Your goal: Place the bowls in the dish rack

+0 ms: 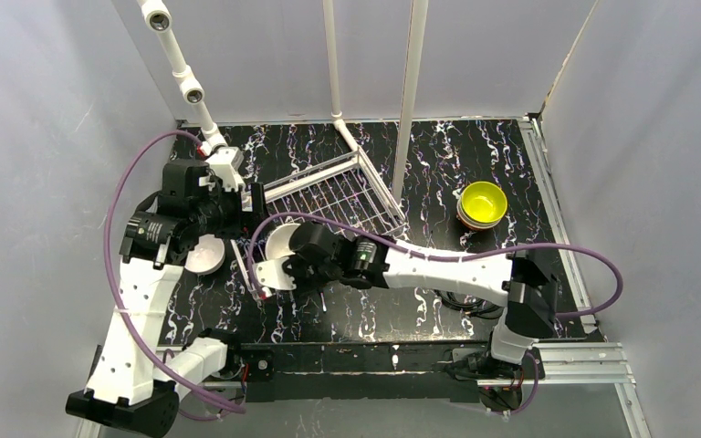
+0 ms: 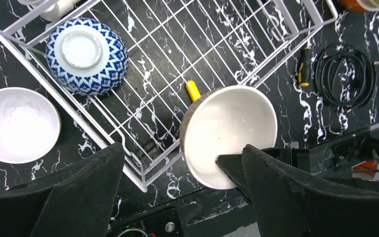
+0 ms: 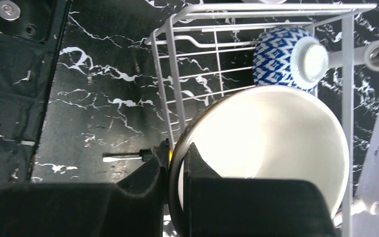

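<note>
Right gripper (image 3: 176, 159) is clamped on the rim of a tan bowl (image 3: 276, 143), one finger inside the pale interior and one on the brown outside. The bowl is tipped only somewhat. From the left wrist view it hangs right at the near rim of the dish rack (image 2: 296, 29), overlapping the wire. I can't tell whether it's touching the wire or just above it.

This is what the placing turns on: the open grid floor lies past the bowl, away from the right gripper, and the blue-white bowl (image 2: 87, 56) sits upside down at one end of the rack. Through the right wrist camera, that blue-white bowl is almost straight beyond the one I'm carrying, with free wires off to the side. So I reckon I should push in over the rim and angle toward the bare stretch, not straight ahead.

Left gripper (image 2: 182, 148) hangs over the same corner with its jaws wide apart, holding nothing. It's close, so I'm watching for a clash. A white bowl (image 2: 17, 123) waits on the table just outside the rack on the left arm's side. The yellow-green bowl (image 1: 483, 201) sits well apart, over on the right.
</note>
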